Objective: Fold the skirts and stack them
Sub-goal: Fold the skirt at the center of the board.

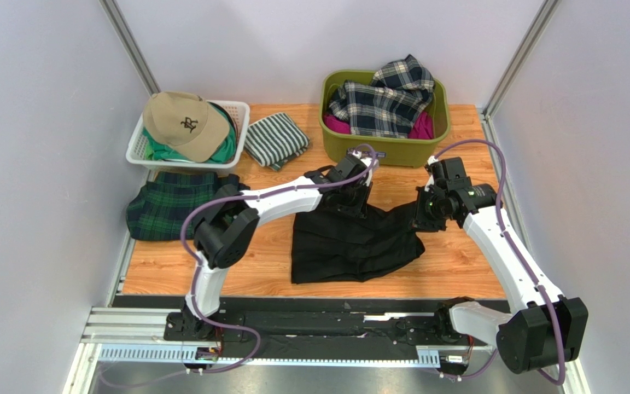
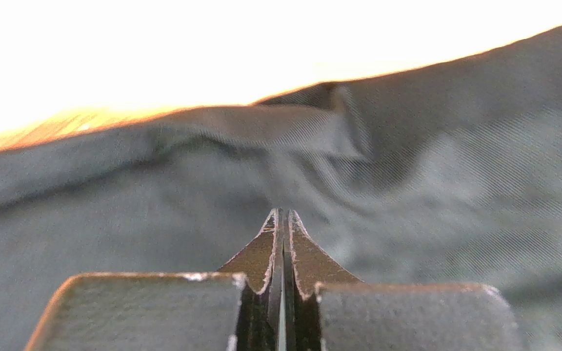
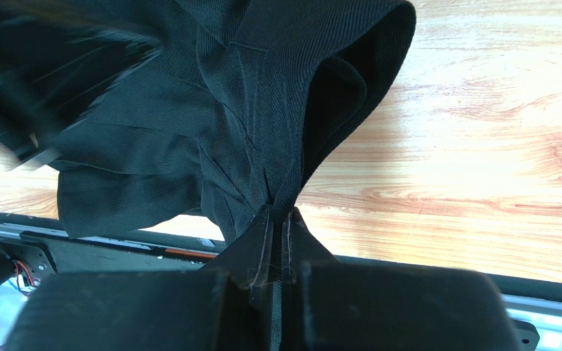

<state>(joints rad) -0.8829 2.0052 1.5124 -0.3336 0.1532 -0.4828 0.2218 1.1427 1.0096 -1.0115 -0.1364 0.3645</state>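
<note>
The plain black skirt (image 1: 351, 246) lies spread on the middle of the wooden table (image 1: 458, 271). My left gripper (image 1: 353, 201) sits at the middle of its far edge with the jaws shut; the left wrist view shows the closed tips (image 2: 284, 213) against the black cloth (image 2: 445, 183). My right gripper (image 1: 422, 217) is shut on the far right corner, and the cloth (image 3: 189, 110) bunches into the closed jaws (image 3: 278, 212) and hangs lifted. The dark green tartan skirt (image 1: 166, 205) lies folded at the left. The navy-white plaid skirt (image 1: 388, 98) lies crumpled in the green bin (image 1: 384, 149).
A white basket (image 1: 240, 115) at the back left holds a tan cap (image 1: 183, 123) on green cloth. A green-and-white striped folded cloth (image 1: 275, 139) lies beside it. Pink cloth (image 1: 422, 127) also shows in the bin. Grey walls close in on both sides.
</note>
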